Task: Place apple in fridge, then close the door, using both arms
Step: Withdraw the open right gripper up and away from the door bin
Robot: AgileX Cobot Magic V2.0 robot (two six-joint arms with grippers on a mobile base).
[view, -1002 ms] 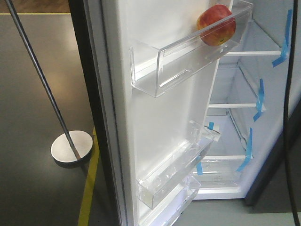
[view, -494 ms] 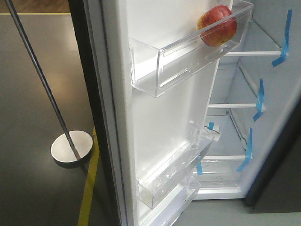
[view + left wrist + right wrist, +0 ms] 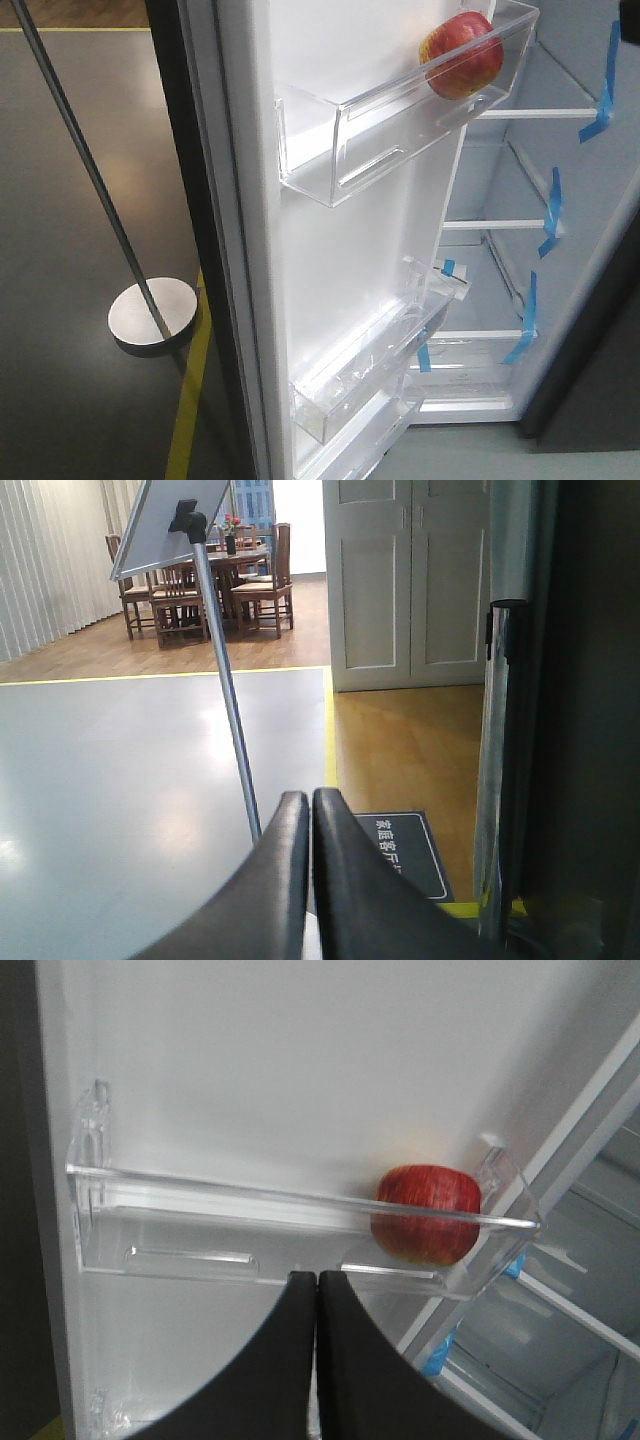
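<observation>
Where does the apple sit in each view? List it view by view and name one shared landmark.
Exterior front-facing: the apple is at upper right, in the right end of the top clear door bin.
Left wrist-mounted: not in it.
Right wrist-mounted: the apple is right of centre, at the right end of that bin.
Shared landmark: the clear door bin, seen in the front and right wrist views.

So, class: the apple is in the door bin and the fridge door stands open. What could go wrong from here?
The apple stands taller than the rim of its clear door bin; slamming the door might roll or tip it out.
The stanchion pole leans close outside the door; the left jaws face it and could knock it.
</observation>
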